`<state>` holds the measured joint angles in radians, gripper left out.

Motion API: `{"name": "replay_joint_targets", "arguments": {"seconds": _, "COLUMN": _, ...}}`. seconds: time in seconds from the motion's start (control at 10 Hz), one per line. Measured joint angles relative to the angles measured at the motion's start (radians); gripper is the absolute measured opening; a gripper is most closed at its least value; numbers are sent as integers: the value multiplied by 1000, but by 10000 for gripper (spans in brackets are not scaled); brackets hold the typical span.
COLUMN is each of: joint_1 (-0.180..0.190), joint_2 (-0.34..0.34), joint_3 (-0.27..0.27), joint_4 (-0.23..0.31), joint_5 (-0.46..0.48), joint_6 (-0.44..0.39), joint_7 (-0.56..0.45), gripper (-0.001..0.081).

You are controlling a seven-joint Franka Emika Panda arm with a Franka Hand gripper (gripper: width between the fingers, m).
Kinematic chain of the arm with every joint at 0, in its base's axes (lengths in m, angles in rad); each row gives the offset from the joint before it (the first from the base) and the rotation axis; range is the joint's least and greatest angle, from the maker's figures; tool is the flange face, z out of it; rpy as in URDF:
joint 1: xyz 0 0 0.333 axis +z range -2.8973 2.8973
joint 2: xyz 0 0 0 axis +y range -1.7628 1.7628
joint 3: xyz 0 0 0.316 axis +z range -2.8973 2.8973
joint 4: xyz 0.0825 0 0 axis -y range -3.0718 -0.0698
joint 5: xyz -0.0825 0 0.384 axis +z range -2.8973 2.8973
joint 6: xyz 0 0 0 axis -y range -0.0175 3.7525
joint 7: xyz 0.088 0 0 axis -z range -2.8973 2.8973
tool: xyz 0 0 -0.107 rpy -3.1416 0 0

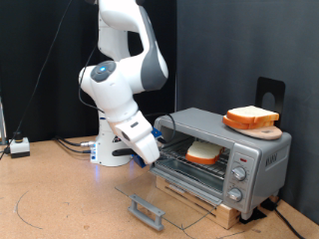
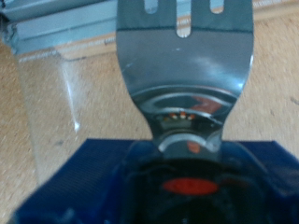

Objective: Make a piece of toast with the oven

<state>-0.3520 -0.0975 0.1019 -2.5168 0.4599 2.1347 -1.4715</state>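
The silver oven (image 1: pixel 254 159) stands at the exterior view's right with its glass door (image 1: pixel 169 191) folded down flat and the grey bar handle (image 1: pixel 148 211) at the front. A piece of toast (image 1: pixel 204 152), pale with a golden crust, lies on the rack inside. My gripper (image 1: pixel 150 159) hangs just in front of the open mouth, above the door. In the wrist view a metal spatula (image 2: pixel 184 75) with a black grip (image 2: pixel 93 177) sticks out from the hand over the glass door (image 2: pixel 65 93). My fingers show on both sides of it.
A tan round board (image 1: pixel 263 129) with two stacked bread slices (image 1: pixel 249 116) sits on the oven's top. The oven rests on a wooden base (image 1: pixel 214 211). A black stand (image 1: pixel 271 95) is behind it. A small box (image 1: pixel 18 146) and cables lie at the left.
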Motion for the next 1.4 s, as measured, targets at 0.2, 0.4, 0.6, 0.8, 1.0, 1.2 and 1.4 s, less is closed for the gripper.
{"name": "replay_joint_targets", "arguments": {"seconds": 0.2, "joint_1": -30, "joint_2": 7, "joint_3": -24, "joint_4": 37, "joint_5": -39, "joint_6": -56, "joint_7": 1, "gripper": 413}}
{"name": "replay_joint_targets", "arguments": {"seconds": 0.4, "joint_1": -30, "joint_2": 3, "joint_3": -24, "joint_4": 38, "joint_5": -20, "joint_6": -67, "joint_7": -22, "gripper": 413}}
{"name": "replay_joint_targets", "arguments": {"seconds": 0.6, "joint_1": -31, "joint_2": -43, "joint_3": -42, "joint_4": 55, "joint_5": 51, "joint_6": -148, "joint_7": -118, "gripper": 413}}
{"name": "replay_joint_targets", "arguments": {"seconds": 0.8, "joint_1": -31, "joint_2": -99, "joint_3": -61, "joint_4": 70, "joint_5": 90, "joint_6": -237, "joint_7": -173, "gripper": 413}}
{"name": "replay_joint_targets", "arguments": {"seconds": 1.0, "joint_1": -31, "joint_2": -157, "joint_3": -71, "joint_4": 79, "joint_5": 100, "joint_6": -308, "joint_7": -187, "gripper": 413}}
{"name": "replay_joint_targets", "arguments": {"seconds": 1.2, "joint_1": -31, "joint_2": -218, "joint_3": -79, "joint_4": 84, "joint_5": 108, "joint_6": -366, "joint_7": -195, "gripper": 413}}
{"name": "replay_joint_targets", "arguments": {"seconds": 1.4, "joint_1": -32, "joint_2": -274, "joint_3": -80, "joint_4": 83, "joint_5": 92, "joint_6": -413, "joint_7": -175, "gripper": 413}}
